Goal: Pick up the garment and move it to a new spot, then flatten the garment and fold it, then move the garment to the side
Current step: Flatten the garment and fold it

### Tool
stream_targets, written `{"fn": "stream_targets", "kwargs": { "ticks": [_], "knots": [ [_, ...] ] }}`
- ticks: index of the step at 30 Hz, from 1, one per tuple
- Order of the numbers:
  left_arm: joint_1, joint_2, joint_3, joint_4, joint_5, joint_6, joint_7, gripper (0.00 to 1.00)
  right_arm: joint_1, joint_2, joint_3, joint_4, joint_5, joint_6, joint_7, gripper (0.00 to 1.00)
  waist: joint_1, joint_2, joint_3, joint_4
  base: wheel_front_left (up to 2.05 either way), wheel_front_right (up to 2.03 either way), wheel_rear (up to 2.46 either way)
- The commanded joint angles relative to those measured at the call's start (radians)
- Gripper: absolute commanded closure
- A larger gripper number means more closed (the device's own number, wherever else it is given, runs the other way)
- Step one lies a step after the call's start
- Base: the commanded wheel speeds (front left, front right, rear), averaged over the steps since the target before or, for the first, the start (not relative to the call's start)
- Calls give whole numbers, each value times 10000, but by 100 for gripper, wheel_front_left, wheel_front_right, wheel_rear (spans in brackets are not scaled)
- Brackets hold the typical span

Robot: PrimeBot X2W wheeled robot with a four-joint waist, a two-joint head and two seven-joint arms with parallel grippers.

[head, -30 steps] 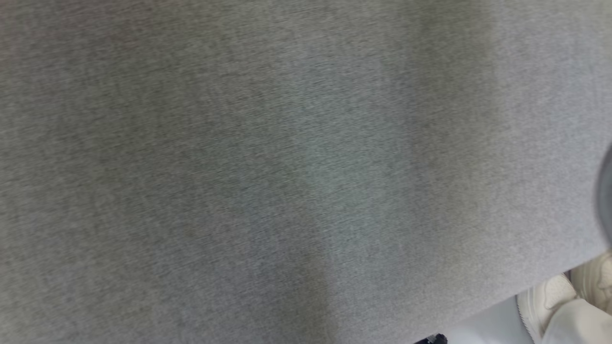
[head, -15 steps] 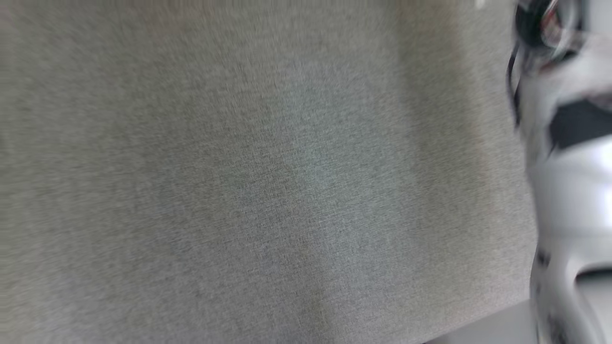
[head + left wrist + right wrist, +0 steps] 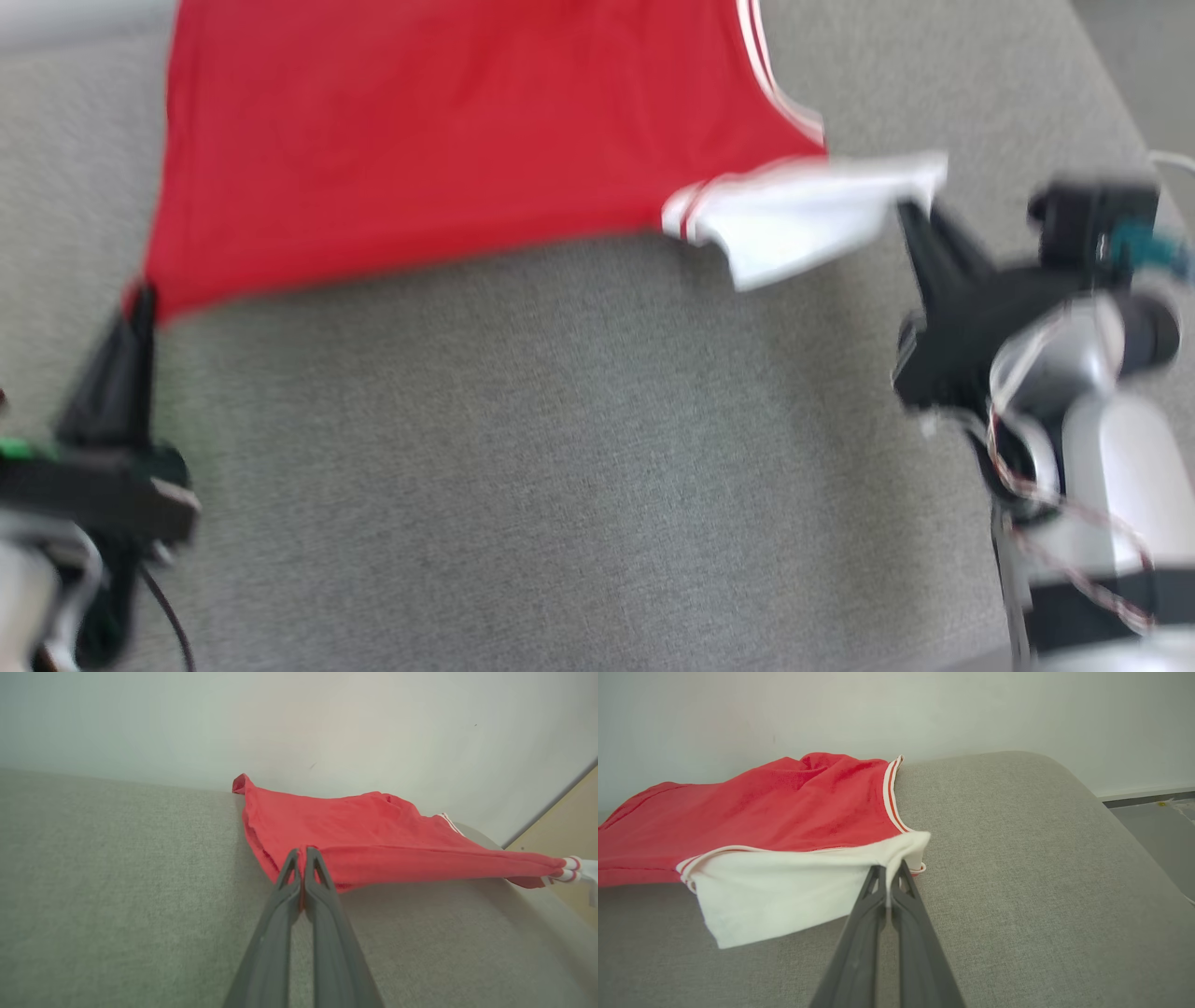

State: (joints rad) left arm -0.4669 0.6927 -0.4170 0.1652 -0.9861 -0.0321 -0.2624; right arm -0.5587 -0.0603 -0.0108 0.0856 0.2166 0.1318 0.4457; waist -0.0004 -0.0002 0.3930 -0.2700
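The garment (image 3: 448,140) is red with white-and-red striped trim and a white panel (image 3: 803,215); it lies stretched across a grey fabric surface (image 3: 560,448). My left gripper (image 3: 140,303) is shut on its red left corner, as the left wrist view shows (image 3: 302,856), where the red cloth (image 3: 373,844) spreads beyond the fingers. My right gripper (image 3: 910,210) is shut on the white panel's edge; in the right wrist view (image 3: 889,872) the white cloth (image 3: 784,891) hangs slightly above the surface. The near edge runs taut between both grippers.
The grey cushion surface curves down at its right edge (image 3: 1111,826), with floor (image 3: 1157,830) beyond. A pale wall (image 3: 299,728) stands behind the far edge. Bare grey fabric spreads between me and the garment.
The head camera has swung: earlier frames held only blurred grey fabric and a passing arm; now the garment and both shut grippers are in view.
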Motion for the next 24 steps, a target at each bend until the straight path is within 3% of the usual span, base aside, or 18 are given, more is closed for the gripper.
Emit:
{"fn": "stream_targets", "kwargs": {
  "ticks": [1,6,13,24],
  "knots": [
    [759,-235,244,-254,-120,200,-29,100,643,42,-201,-291,70,-23,152,100,4,2,-996,301,0,0,0],
    [2657,-990,707,-948,-75,635,-28,100,2010,71,-685,-981,-46,-23,539,100,4,2,-1426,450,0,0,0],
    [4607,-1972,759,-1216,-253,642,-27,100,3607,92,-1174,-1185,-370,-23,1326,100,4,2,-1854,622,0,0,0],
    [5416,-1623,-242,-736,-31,662,1069,100,5568,94,-1256,-1729,-476,-24,3590,100,4,2,-2061,784,0,0,0]
  ]
}}
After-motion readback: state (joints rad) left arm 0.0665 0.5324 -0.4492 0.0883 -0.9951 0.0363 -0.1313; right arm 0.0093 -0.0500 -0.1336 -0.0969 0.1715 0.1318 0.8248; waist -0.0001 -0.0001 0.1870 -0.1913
